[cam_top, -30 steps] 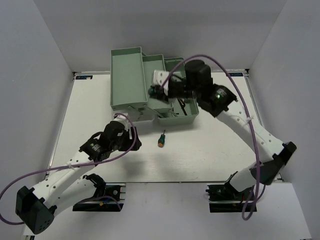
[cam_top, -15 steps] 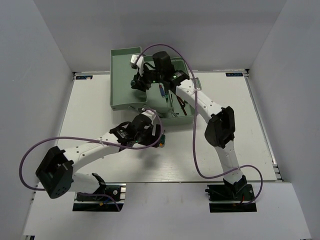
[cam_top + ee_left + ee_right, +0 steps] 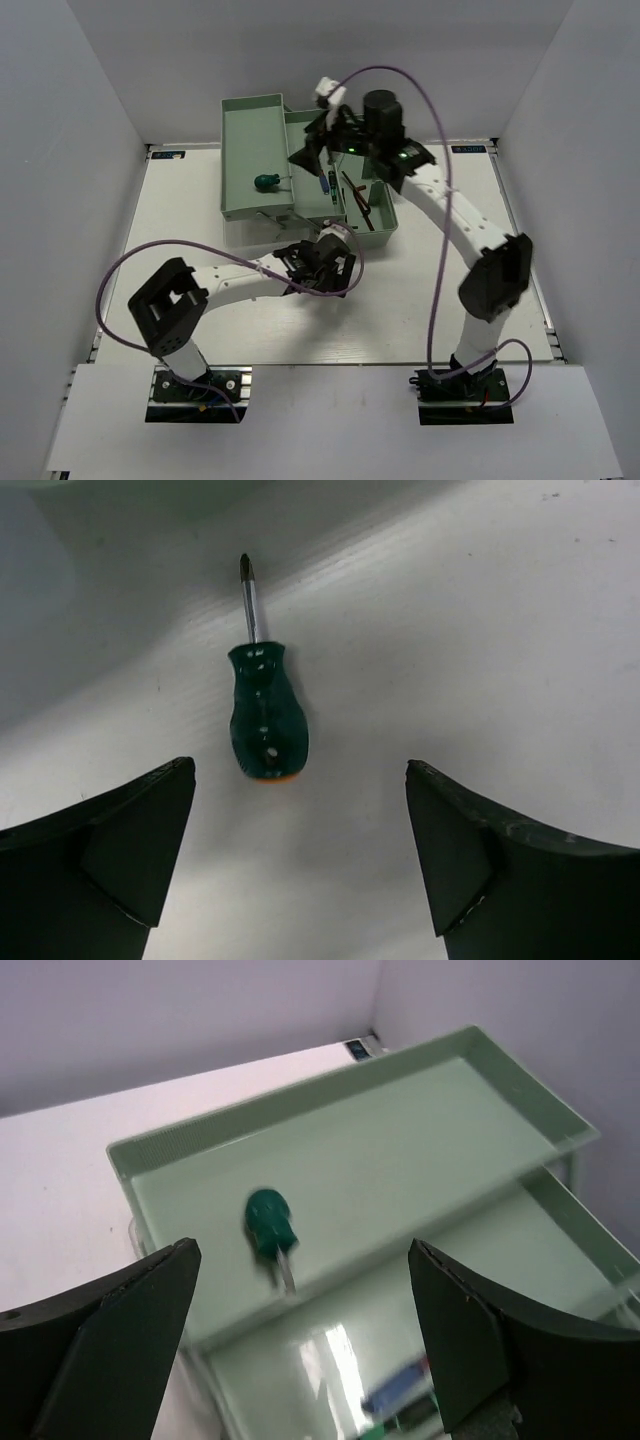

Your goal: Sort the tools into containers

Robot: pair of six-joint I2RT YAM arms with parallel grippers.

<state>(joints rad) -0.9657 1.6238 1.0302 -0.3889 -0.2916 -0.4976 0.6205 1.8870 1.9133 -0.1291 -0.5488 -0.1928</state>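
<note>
A stubby green-handled screwdriver [image 3: 266, 716] lies on the white table, its tip pointing away from me. My left gripper [image 3: 300, 865] hangs open just short of its orange butt end, and my left gripper [image 3: 335, 268] hides this tool in the top view. A second green screwdriver [image 3: 266, 182] [image 3: 270, 1222] rests loose in the large left tray [image 3: 235, 150]. My right gripper [image 3: 308, 155] [image 3: 300, 1345] is open and empty above the trays. A blue-handled screwdriver [image 3: 325, 184] [image 3: 400, 1395] lies in the middle tray. Dark hex keys [image 3: 360, 198] lie in the toolbox base [image 3: 385, 228].
The pale green toolbox sits at the back centre of the table. White walls close in the table on three sides. My left arm [image 3: 240, 275] stretches low across the table in front of the box. Purple cables loop over both arms.
My right gripper has opened and the green screwdriver it carried now lies in the left tray; the gripper drew back to the right. My left gripper moved right over the table screwdriver.
</note>
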